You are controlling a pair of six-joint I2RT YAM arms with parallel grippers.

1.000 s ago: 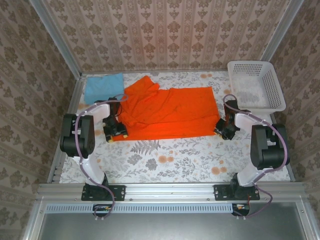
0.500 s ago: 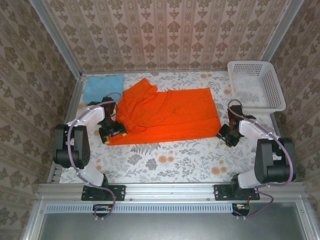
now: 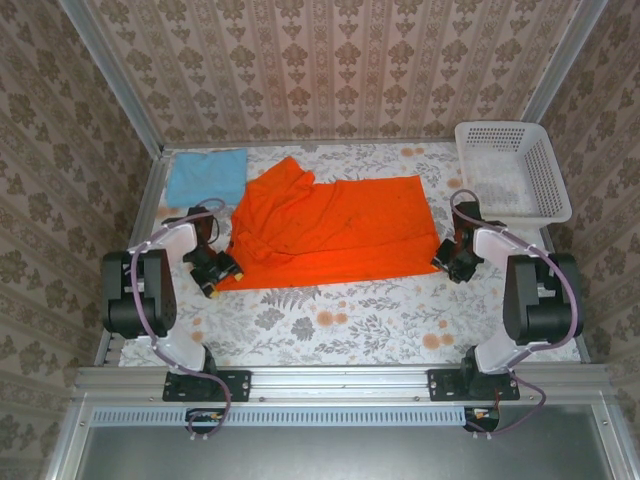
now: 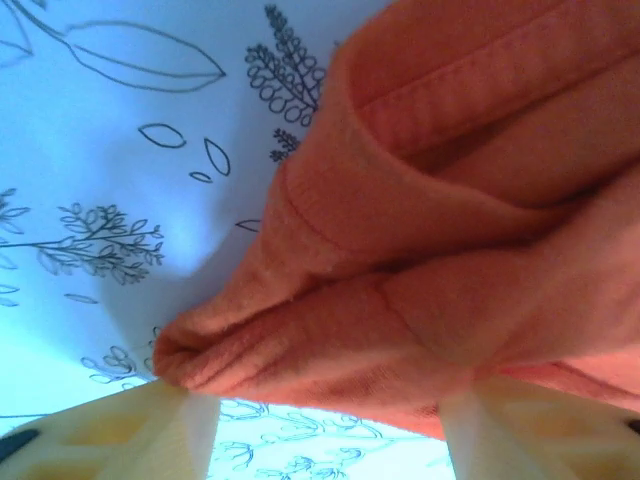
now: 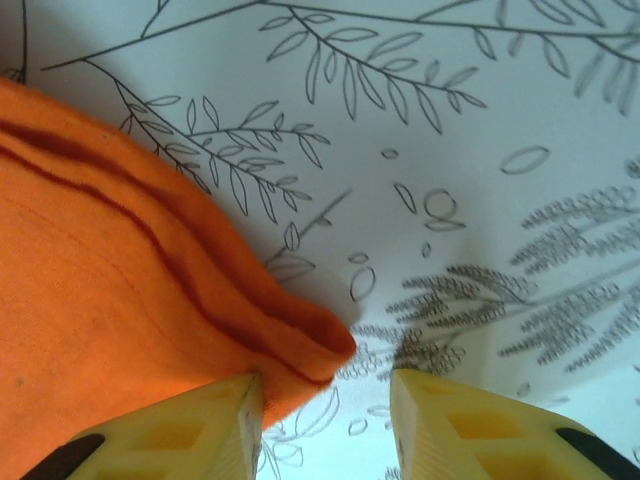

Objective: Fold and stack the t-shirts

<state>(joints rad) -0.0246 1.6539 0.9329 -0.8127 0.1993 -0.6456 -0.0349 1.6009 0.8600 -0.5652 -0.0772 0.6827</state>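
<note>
Orange shirt [image 4: 450, 250] cropped; left end effector [image 4: 320, 405] mostly off-frame.

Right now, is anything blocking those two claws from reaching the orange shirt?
Nothing visible is. The orange t-shirt is already bunched between the fingers of the left gripper. Its near right corner lies just ahead of the parted fingertips of the right gripper.

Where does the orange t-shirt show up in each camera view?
Top external: the orange t-shirt lies spread across the middle of the table.
Left wrist: the orange t-shirt is bunched, covering the centre and right.
Right wrist: a hemmed corner of the orange t-shirt sits at lower left.
Shared landmark: the floral tablecloth beneath it.
</note>
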